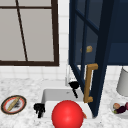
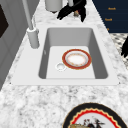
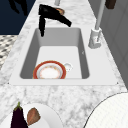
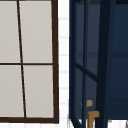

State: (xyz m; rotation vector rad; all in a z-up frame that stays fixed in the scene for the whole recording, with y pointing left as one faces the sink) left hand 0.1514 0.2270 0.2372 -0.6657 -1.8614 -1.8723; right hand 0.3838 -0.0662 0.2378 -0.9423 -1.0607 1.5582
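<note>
Right robot hand point(image 1: 74, 85), fingers relaxed, hovers near the open cabinet door's wooden handle point(image 1: 89, 83); it should approach squarely

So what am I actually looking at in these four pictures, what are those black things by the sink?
They are a simulated robot: two floating black hands. The front view faces the sink; the left hand hangs at its left edge and the right hand hovers near the wooden handle of an open dark blue cabinet door, holding nothing. Two views look along the sink from either side, showing a red-rimmed plate in the basin. The upper view faces the window. On the counter sit a patterned plate and a plate with an eggplant. A red ball fills the foreground.
</note>
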